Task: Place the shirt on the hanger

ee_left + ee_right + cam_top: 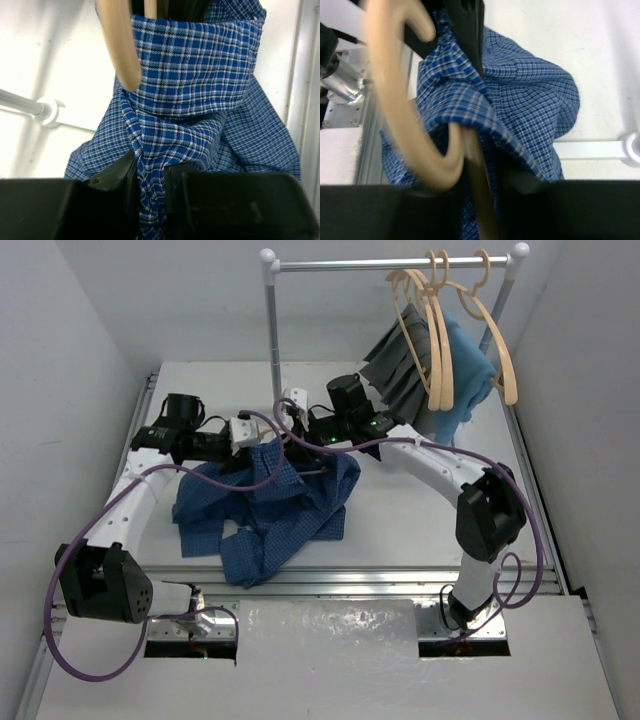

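The blue checked shirt [262, 512] lies bunched on the table's middle, its upper part lifted between both grippers. My left gripper [262, 443] is shut on a twisted fold of the shirt [195, 75]; the fabric runs down between its jaws [150, 192]. In the left wrist view, one rounded end of the tan wooden hanger [119, 47] pokes down beside the raised cloth. My right gripper [485, 200] is shut on the hanger [395, 115]. The hanger's curved hook sits close to the lens, its stem passes between the jaws, and shirt cloth [530, 95] drapes over it.
A metal rack [390, 262] at the back carries several more tan hangers [440, 330], a dark grey garment [400, 365] and a teal cloth [468, 365]. Its left pole [272, 335] stands right behind the grippers. White walls close both sides.
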`<state>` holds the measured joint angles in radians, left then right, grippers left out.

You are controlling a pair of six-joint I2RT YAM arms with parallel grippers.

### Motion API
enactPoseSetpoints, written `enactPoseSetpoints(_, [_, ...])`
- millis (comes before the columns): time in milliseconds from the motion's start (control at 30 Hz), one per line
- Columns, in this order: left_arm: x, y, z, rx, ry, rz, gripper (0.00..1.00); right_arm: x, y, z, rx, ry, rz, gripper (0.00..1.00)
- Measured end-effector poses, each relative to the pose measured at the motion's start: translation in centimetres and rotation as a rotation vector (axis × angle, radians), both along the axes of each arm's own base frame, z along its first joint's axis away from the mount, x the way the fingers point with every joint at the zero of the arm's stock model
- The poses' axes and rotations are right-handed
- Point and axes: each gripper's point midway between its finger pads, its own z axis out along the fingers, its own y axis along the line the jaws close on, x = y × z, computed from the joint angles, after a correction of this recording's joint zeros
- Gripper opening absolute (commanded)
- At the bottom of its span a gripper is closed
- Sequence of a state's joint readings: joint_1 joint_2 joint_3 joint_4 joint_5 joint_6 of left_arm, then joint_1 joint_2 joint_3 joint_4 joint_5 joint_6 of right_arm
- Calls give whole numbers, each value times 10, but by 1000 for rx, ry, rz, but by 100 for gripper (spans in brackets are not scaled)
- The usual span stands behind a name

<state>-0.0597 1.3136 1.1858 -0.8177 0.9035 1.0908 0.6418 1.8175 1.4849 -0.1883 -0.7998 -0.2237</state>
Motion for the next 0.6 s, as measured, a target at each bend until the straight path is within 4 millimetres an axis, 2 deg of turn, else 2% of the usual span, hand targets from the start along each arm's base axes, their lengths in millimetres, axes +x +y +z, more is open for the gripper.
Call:
enactPoseSetpoints(100, [-2, -1, 2, -7, 7, -9, 0, -4, 3, 0, 10, 2, 25, 5])
enactPoseSetpoints(200, [-2, 0, 2, -5, 8, -19, 0, -10, 3, -1, 21, -15, 47, 0])
enactPoseSetpoints(267, [-5, 1, 2, -3, 23, -39, 9, -15, -2, -2, 22, -24, 39, 0])
enactPoseSetpoints(300, [-7, -1, 4, -9, 30, -62, 19, -16, -5, -1, 20, -33, 27, 0])
enactPoseSetpoints(333, [-7, -2, 7, -20, 33, -81, 24, -18, -7, 2, 22, -51, 13, 0])
enactPoseSetpoints(400, [-2, 4, 14, -35, 21, -93, 33, -21, -16, 5, 14, -63, -24, 0])
enactPoseSetpoints(500, [11, 26, 21, -32, 2, -55, 37, -21, -43, 4, -19, -69, -118, 0])
enactPoseSetpoints(600, [20, 46, 19, -14, -13, -5, 39, -17, -68, 3, -42, -51, -189, 0])
